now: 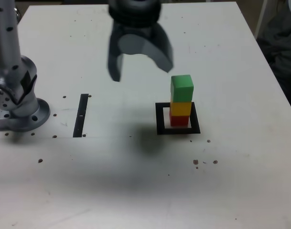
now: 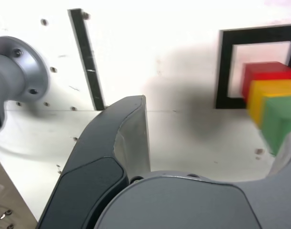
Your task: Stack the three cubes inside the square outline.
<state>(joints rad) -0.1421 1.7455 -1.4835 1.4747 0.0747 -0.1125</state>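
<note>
Fingers [image 1: 141, 67] spread wide, empty, three cubes [image 1: 181, 101] stacked upright inside square outline [image 1: 160, 119]

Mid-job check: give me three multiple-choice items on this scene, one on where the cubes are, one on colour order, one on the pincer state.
1. Where does the stack stand?
A. inside the square outline
B. on the thin black strip
C. beside the arm's base

2. Colours from bottom to top?
A. green, red, yellow
B. red, yellow, green
C. yellow, green, red

3. The pincer is:
A. shut on the green cube
B. shut, empty
C. open, empty, clear of the stack

Key: 1 A, the red cube sits within the square outline. 2 B, yellow cube mid, green cube on top. 3 C, pincer jaws spread, holding nothing.
</note>
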